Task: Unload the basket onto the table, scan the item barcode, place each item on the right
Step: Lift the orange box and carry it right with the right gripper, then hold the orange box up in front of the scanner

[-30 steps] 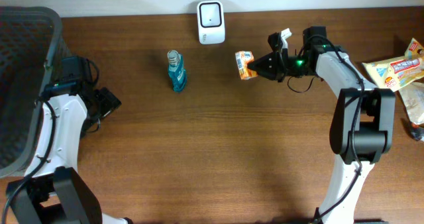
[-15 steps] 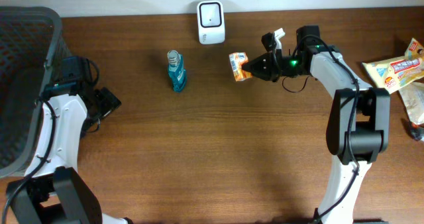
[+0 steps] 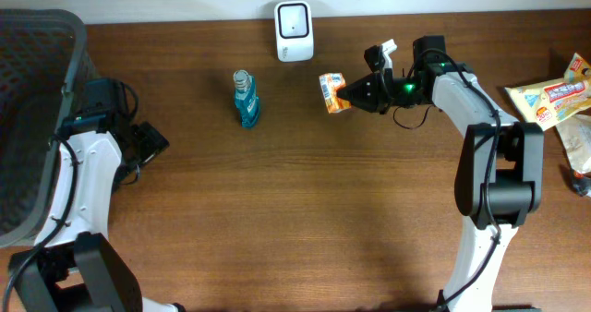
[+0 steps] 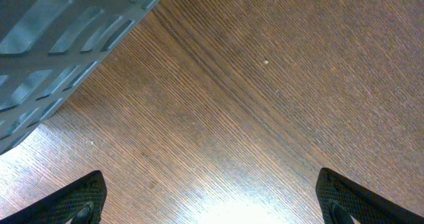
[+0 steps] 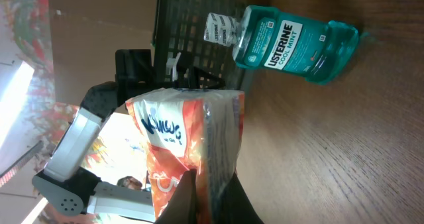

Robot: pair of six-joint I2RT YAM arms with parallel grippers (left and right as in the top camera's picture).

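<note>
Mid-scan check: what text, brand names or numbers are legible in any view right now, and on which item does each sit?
"LISTERINE COOL MINT": on the label of the teal bottle, right wrist view.
Blue lettering on the orange packet, right wrist view: too distorted to read.
Red banner print on the yellow snack bag, overhead view: too small to read.
No readable marking on the white scanner.
</note>
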